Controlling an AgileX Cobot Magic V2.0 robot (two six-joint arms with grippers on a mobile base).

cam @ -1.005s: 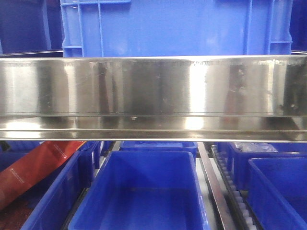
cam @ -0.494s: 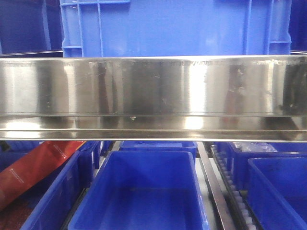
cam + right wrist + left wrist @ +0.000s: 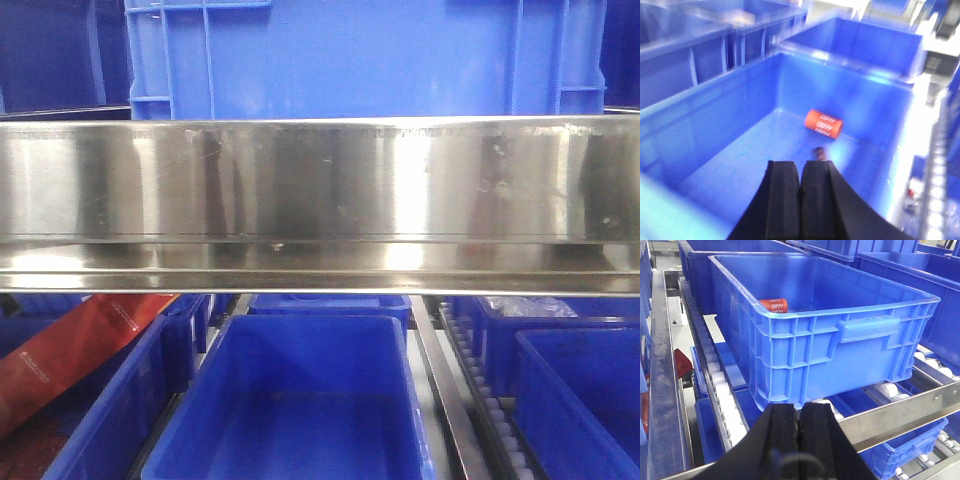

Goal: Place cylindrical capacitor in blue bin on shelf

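Note:
An orange cylinder with white print, the cylindrical capacitor (image 3: 824, 123), lies on its side on the floor of a blue bin (image 3: 715, 125) near the far wall. The left wrist view shows the capacitor (image 3: 774, 305) inside the bin (image 3: 840, 340), which stands on the shelf's roller lane. My right gripper (image 3: 800, 165) hangs shut and empty over the bin floor, short of the capacitor. A small dark blurred object (image 3: 821, 152) lies just past its tips. My left gripper (image 3: 799, 407) is shut on nothing, outside the bin's near corner. The shelf's steel rail (image 3: 320, 190) fills the front view.
A large blue crate (image 3: 360, 60) stands above the rail. Below it are an empty blue bin (image 3: 300, 400), more bins either side and a red packet (image 3: 70, 350) at left. White rollers (image 3: 720, 390) and a steel crossbar (image 3: 910, 410) run beside the bin.
Only the reflections on the steel rail shift slightly; the bins below stay put. No arm shows in the front view.

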